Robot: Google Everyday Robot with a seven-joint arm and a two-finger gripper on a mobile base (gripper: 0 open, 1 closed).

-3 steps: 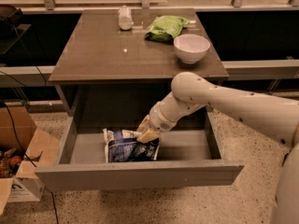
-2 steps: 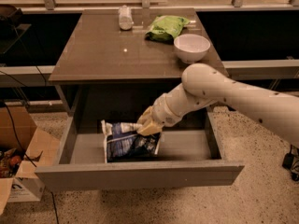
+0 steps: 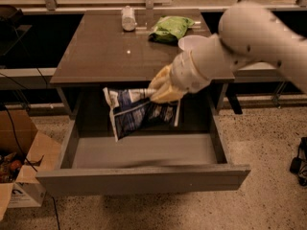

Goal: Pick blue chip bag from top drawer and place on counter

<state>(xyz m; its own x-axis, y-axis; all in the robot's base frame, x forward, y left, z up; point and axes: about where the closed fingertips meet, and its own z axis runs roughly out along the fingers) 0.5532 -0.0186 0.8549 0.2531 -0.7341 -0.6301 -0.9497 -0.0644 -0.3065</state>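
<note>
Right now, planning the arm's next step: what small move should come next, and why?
Probably lift straight up: the gripper, shut on the blue chip bag, holds it above the top drawer floor, yet the bag hangs below the counter front edge.

Robot lab, speckled floor, cluttered cardboard box, hand gripping blue chip bag over top drawer
</note>
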